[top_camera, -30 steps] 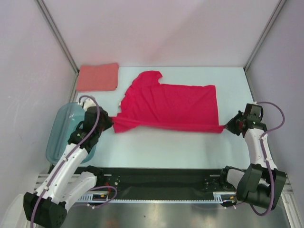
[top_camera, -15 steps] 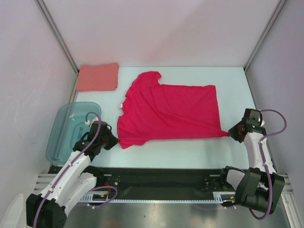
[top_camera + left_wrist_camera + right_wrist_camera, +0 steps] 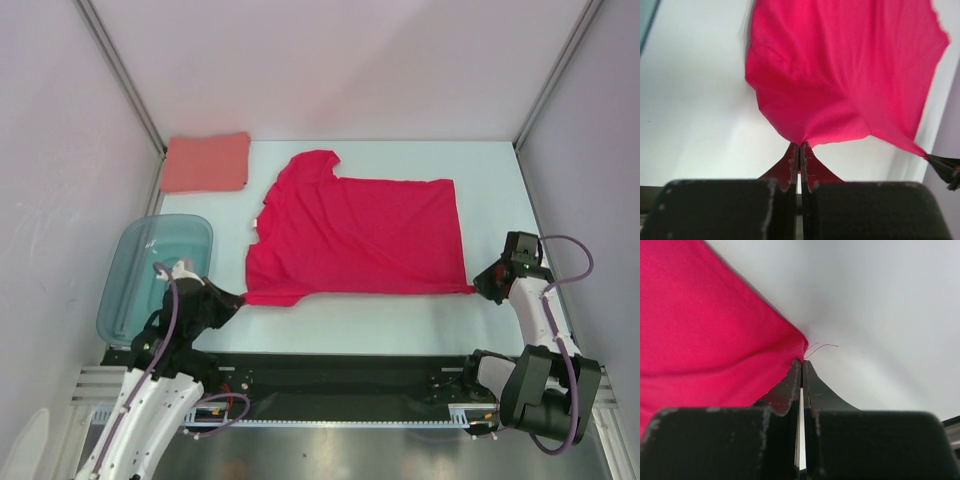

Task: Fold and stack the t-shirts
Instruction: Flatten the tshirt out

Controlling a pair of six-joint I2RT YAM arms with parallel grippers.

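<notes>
The crimson-red t-shirt (image 3: 360, 235) lies spread over the middle of the pale table, one short sleeve (image 3: 310, 165) pointing to the back. My left gripper (image 3: 238, 296) is shut on its near-left corner; the left wrist view shows the red cloth (image 3: 840, 75) fanning out from the pinched fingertips (image 3: 790, 160). My right gripper (image 3: 481, 286) is shut on the near-right hem corner, where the red cloth (image 3: 705, 325) ends at the fingertips (image 3: 795, 371) with a loose thread. The salmon-pink t-shirt (image 3: 206, 161) lies folded flat at the back left.
A translucent teal tub (image 3: 150, 275) sits at the near left, close behind my left arm. Pale walls and metal posts enclose the table on three sides. A black rail (image 3: 340, 385) runs along the near edge between the arm bases.
Both grippers have pulled the red t-shirt's near edge toward the front of the table, and the folded-over strip has opened out flatter. The left arm drew back nearer its base.
</notes>
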